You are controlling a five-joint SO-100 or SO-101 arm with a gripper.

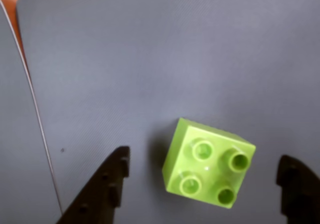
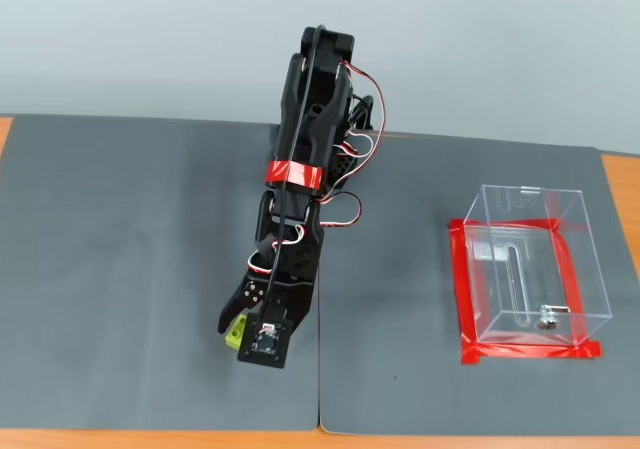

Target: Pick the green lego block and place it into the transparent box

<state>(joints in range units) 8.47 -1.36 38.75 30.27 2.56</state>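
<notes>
The green lego block point(image 1: 207, 164) lies studs-up on the grey mat, slightly rotated, between the two black fingers of my gripper point(image 1: 205, 156). The gripper is open, and a gap shows on each side of the block. In the fixed view the arm reaches down toward the front of the table. There the gripper point(image 2: 245, 335) hangs over the block point(image 2: 235, 334), of which only a lime-green corner shows beside the wrist. The transparent box point(image 2: 580, 269) stands far to the right on a red tape frame and holds only a small metal piece.
Two grey mats meet at a seam point(image 2: 319, 389) just right of the gripper. Orange table edge point(image 2: 150, 439) shows along the front. Red tape point(image 2: 530, 352) borders the box's base.
</notes>
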